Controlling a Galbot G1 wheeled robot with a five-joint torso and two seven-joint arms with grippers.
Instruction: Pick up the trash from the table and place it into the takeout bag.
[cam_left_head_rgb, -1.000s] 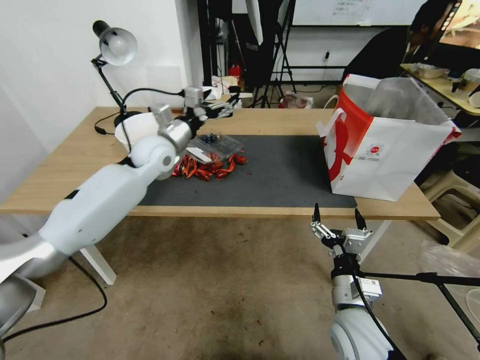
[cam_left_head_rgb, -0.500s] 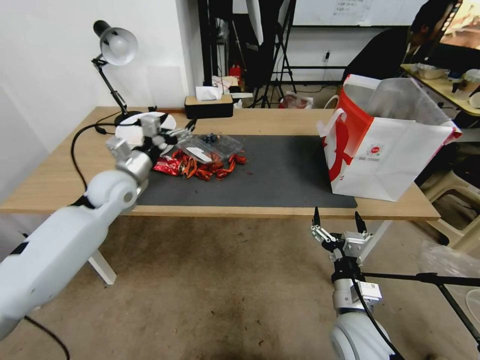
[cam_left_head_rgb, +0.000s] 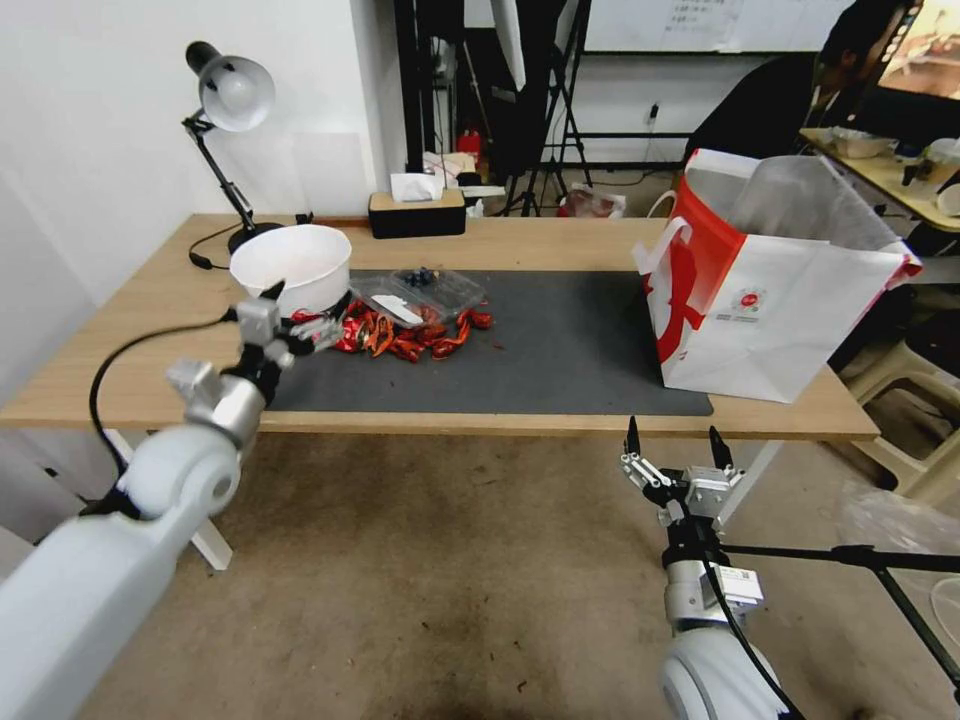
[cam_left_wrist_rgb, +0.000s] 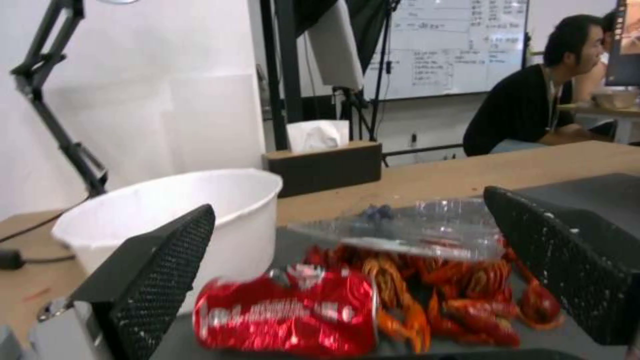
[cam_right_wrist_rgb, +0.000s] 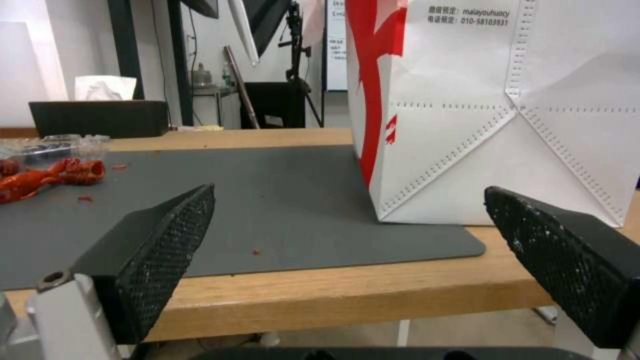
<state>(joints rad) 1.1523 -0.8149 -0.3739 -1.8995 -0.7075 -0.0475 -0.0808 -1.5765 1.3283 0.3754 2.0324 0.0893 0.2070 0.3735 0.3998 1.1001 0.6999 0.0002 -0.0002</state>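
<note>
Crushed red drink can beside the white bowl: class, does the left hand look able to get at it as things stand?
Probably yes. The left hand is open just short of the crushed red drink can, which lies on the dark grey mat between its fingers. The white round bowl stands close behind.

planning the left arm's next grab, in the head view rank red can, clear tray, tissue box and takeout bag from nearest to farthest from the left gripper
1. red can, right at the open left gripper, on the mat's left edge.
2. clear tray, just beyond the red scraps.
3. tissue box, at the table's far edge.
4. takeout bag, at the table's right end.
</note>
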